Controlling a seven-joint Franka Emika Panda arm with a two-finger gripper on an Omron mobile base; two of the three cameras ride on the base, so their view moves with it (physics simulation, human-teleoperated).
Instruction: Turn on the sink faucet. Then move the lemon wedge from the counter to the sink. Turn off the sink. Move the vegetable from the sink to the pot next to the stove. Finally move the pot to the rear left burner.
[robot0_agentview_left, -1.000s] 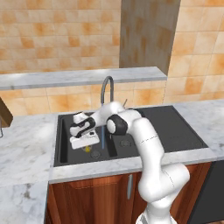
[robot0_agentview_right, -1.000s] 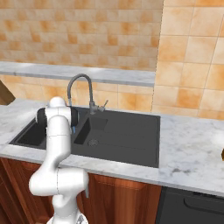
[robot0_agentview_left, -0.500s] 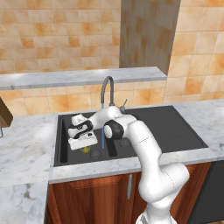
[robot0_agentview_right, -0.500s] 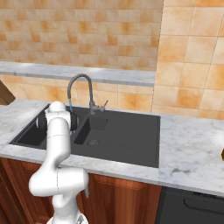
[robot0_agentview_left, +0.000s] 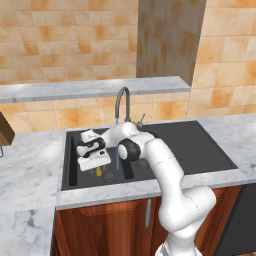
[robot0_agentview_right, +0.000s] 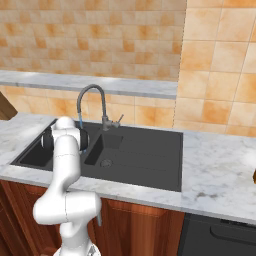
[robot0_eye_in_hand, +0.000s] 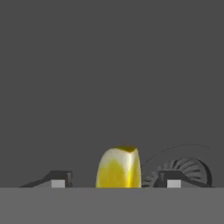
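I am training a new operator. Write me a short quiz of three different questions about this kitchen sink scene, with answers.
1. True or false: water runs from the slim dark grey gooseneck faucet.
2. Where is the tiny yellow lemon wedge? A) marble counter B) matte black sink C) pot
3. The two-finger gripper has its jaws ____ on either side of the wedge.

Key: 1 true; 2 B; 3 open.
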